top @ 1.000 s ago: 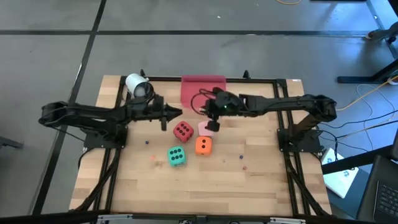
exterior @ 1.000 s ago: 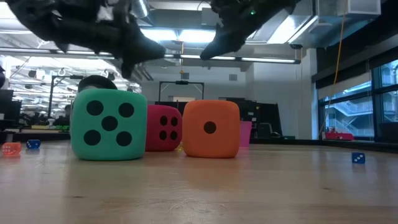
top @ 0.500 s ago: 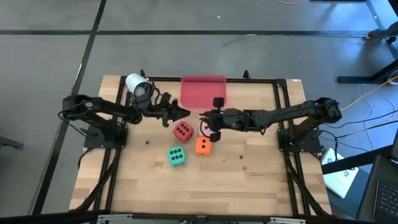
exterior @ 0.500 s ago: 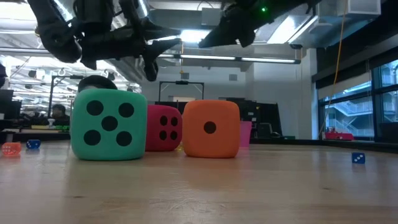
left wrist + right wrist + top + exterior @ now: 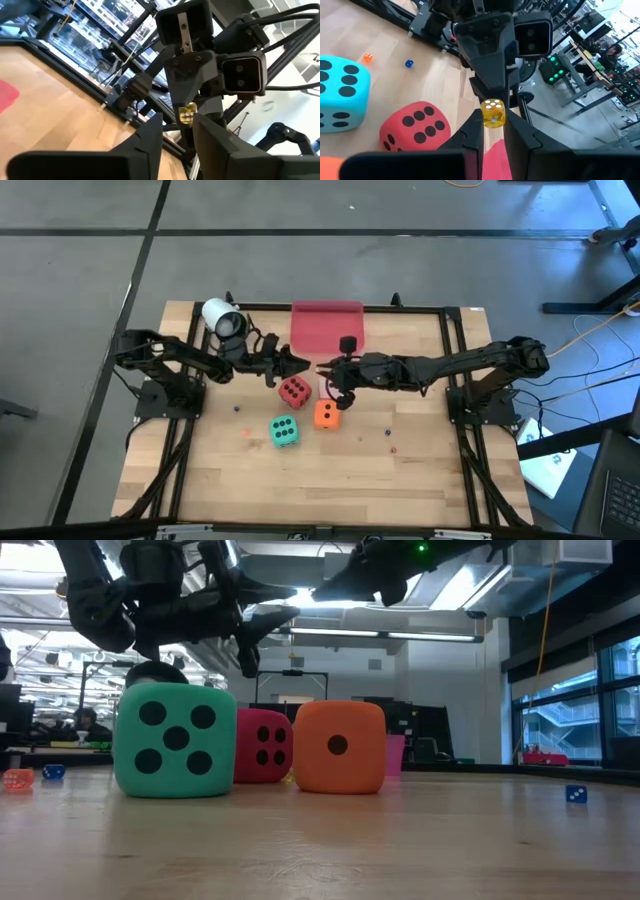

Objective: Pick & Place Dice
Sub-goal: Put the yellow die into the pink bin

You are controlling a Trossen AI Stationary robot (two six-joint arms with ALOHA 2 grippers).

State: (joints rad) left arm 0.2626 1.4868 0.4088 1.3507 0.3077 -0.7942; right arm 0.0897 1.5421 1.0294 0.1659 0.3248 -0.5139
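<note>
My right gripper [image 5: 493,131] is shut on a small yellow die [image 5: 493,113], held in the air above the table's middle. My left gripper [image 5: 176,131] is open and faces it tip to tip, its fingers just short of the die [image 5: 187,114]. Below them the red die [image 5: 293,390], the orange die [image 5: 326,414] and the green die [image 5: 284,431] rest on the wood. The light pink die [image 5: 323,387] lies mostly hidden under my right arm. The pink tray [image 5: 327,326] lies at the far edge. My right gripper pinches the small yellow die by two opposite faces [image 5: 485,116] between its two fingertips. The fingers lie about level and point toward the table's left. The die is lifted clear, high above the big dice.
A white cylinder [image 5: 222,317] stands at the far left beside my left arm. Tiny dice lie scattered on the wood: a blue one [image 5: 576,794] at the right, an orange one [image 5: 17,779] and a blue one [image 5: 53,772] at the left. The table's near half has free room.
My right gripper has swung away from the pink tray's side toward the table's near edge and turned level, carrying the yellow die to my left gripper. My left gripper has gone a little toward the table's right and now meets it tip to tip.
</note>
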